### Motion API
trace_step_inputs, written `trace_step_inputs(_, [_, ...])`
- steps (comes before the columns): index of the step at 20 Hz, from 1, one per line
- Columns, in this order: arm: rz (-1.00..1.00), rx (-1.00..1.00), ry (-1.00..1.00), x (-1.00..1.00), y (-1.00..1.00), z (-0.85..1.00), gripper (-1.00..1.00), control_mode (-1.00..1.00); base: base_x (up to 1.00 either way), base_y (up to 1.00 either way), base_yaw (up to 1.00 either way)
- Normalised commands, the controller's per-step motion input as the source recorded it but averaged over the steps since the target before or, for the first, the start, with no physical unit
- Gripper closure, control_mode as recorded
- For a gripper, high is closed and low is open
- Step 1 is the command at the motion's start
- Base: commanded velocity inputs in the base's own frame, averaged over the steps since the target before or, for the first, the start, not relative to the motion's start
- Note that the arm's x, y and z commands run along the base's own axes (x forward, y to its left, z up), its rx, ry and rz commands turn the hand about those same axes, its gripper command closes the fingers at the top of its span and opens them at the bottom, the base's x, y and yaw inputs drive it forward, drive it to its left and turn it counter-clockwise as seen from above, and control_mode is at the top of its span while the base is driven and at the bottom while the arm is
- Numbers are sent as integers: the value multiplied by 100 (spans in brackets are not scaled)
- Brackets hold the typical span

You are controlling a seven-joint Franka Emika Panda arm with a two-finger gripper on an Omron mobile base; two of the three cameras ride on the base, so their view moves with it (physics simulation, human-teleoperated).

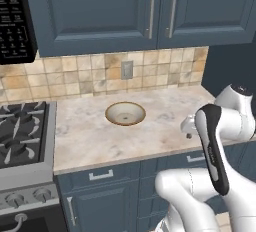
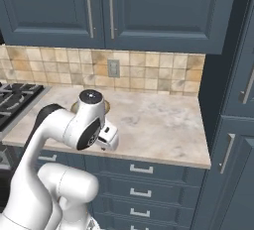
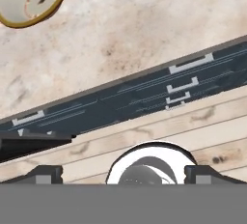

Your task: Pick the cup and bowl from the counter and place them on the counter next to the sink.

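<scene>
Your arm's white elbow fills the foreground of both base views, folded low before the blue cabinets. Ahead on the counter sits the bowl, upright and alone, near the backsplash under an outlet, with the stove at nine o'clock. Your gripper hangs past the counter edge with its jaws spread wide, nothing between them; in the hand view the bowl lies at eleven o'clock
</scene>
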Motion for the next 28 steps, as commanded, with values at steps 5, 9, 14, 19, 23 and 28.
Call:
trace_step_inputs(5, [0, 1, 0, 23, 23, -13, -100, -100, 0, 0, 0])
trace_step_inputs(9, [-8, -1, 6, 57, 16, 0, -100, -100, 0, 0, 0])
trace_step_inputs(14, [-6, 0, 4, 80, 11, 0, -100, -100, 0, 0, 0])
trace_step_inputs(19, [-5, 0, 1, 78, 1, 0, -100, -100, 0, 0, 0])
trace_step_inputs(23, [-2, 0, 3, 74, 2, 0, -100, -100, 0, 0, 0])
trace_step_inputs(28, [0, 0, 5, 66, 0, 0, -100, -100, 0, 0, 0])
